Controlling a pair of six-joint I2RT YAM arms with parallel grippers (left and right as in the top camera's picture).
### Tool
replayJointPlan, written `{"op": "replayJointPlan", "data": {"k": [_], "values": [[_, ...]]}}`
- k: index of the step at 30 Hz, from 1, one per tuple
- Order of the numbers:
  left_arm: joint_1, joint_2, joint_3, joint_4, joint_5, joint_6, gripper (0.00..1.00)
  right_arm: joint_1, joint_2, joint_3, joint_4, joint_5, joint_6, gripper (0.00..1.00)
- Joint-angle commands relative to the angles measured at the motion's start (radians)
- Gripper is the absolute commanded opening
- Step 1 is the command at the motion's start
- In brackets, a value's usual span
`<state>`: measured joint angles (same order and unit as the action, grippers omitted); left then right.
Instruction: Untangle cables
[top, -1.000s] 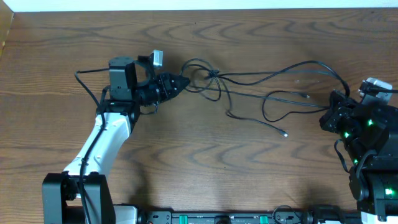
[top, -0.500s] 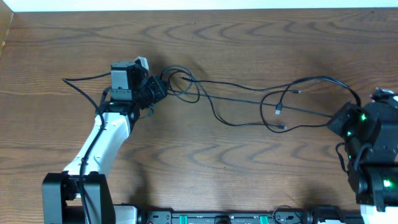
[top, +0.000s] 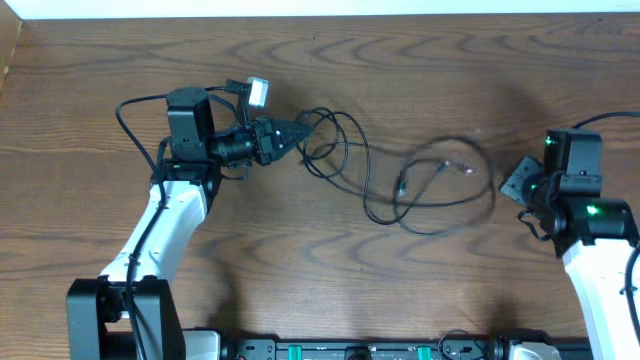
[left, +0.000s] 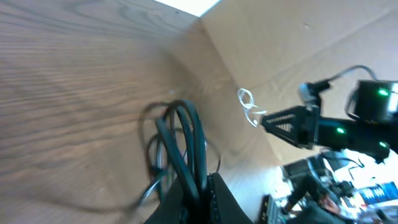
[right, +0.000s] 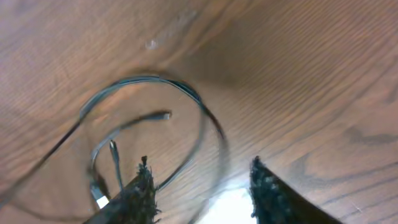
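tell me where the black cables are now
In the overhead view the black cables lie mid-table, bunched at the left gripper and looping toward the right gripper.

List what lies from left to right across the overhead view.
left arm → left gripper → black cables → right gripper → right arm

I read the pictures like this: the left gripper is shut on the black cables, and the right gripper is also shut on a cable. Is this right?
Not quite. The right gripper is open and grips nothing: the right wrist view shows its jaws apart, with the black cables lying loose on the table ahead of it. The left gripper is indeed shut on them.
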<state>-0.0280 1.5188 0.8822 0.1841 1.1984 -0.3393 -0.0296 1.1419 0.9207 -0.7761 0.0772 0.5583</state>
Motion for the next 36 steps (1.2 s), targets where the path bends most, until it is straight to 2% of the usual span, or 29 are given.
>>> {"op": "replayJointPlan", "data": {"k": [1,5,7,10,15,20,23,27,29,36], "values": [[0.005,0.002,0.010,0.005,0.073,0.024,0.08,-0.004,0.008,0.012,0.002,-0.137,-0.037,0.59],[0.003,0.002,0.010,0.005,0.073,0.012,0.09,0.000,0.009,0.012,0.042,-0.394,-0.140,0.70],[0.002,0.002,0.010,0.005,0.073,0.001,0.09,0.008,0.009,0.012,0.080,-0.583,-0.221,0.71],[0.002,0.002,0.010,0.005,0.073,0.001,0.09,0.030,0.010,0.012,0.109,-0.724,-0.249,0.67],[0.002,0.002,0.010,0.005,0.073,0.001,0.08,0.094,0.011,0.012,0.105,-0.727,-0.028,0.52],[0.002,0.002,0.010,0.004,0.073,0.001,0.08,0.231,0.032,0.012,0.207,-0.708,0.105,0.52],[0.002,0.002,0.010,0.002,0.074,0.001,0.08,0.318,0.061,0.012,0.282,-0.621,0.198,0.52],[0.002,0.002,0.010,0.002,0.074,0.001,0.08,0.414,0.129,0.012,0.348,-0.459,0.394,0.54],[0.002,0.002,0.010,0.002,0.074,0.001,0.08,0.451,0.179,0.012,0.406,-0.442,0.454,0.52],[0.002,0.002,0.010,0.002,0.074,0.002,0.08,0.503,0.343,0.012,0.666,-0.442,0.566,0.45]]}}
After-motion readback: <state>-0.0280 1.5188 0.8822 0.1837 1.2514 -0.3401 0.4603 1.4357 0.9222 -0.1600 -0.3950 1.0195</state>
